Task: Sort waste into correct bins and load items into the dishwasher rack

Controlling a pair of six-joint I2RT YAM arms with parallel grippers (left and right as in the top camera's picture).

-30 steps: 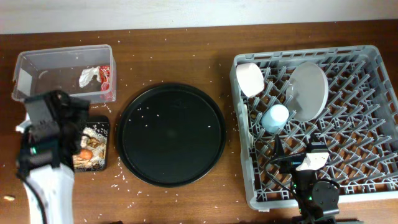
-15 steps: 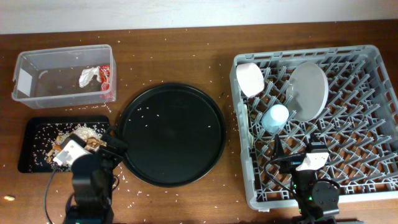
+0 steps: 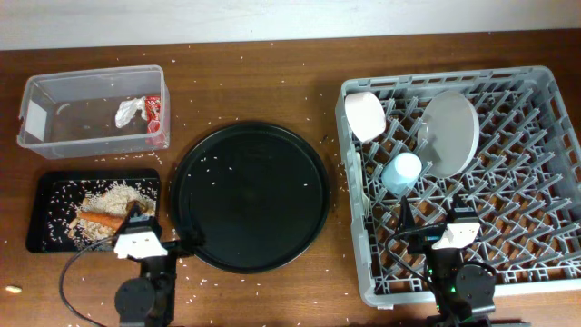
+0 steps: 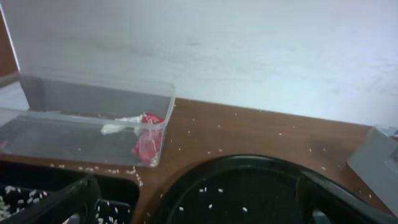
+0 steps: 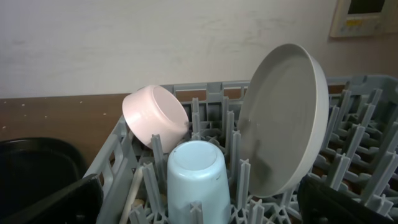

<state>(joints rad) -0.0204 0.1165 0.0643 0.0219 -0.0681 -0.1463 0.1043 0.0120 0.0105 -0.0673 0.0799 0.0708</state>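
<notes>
The clear tub (image 3: pixel 54 136) at the back left holds the crumpled tissue (image 3: pixel 127 111) and red wrapper (image 3: pixel 153 111); the left wrist view also shows that tub (image 4: pixel 62 127) and wrapper (image 4: pixel 147 137). An orange carrot (image 3: pixel 107 219) lies on pale food scraps (image 3: pixel 116 193) in the shallow black tray (image 3: pixel 45 227). In the grey rack (image 3: pixel 545 136) stand the white bowl (image 3: pixel 365 115), plate (image 3: pixel 449 133), light-blue cup (image 3: pixel 401 172) and spoon (image 3: pixel 352 173). My left gripper (image 3: pixel 163 227) is open and empty over the facing edges of the two black trays. My right gripper (image 5: pixel 199 214) is open just before the upturned cup (image 5: pixel 196 171).
A large round black tray (image 3: pixel 250 195) with scattered rice grains lies in the middle, its rim close to the black tray and the rack. Loose grains dot the wooden table. A wall rises behind the table.
My left arm has moved right and toward the front, to over the shallow black tray's right end, uncovering more of the carrot and scraps. The right arm has not moved.
</notes>
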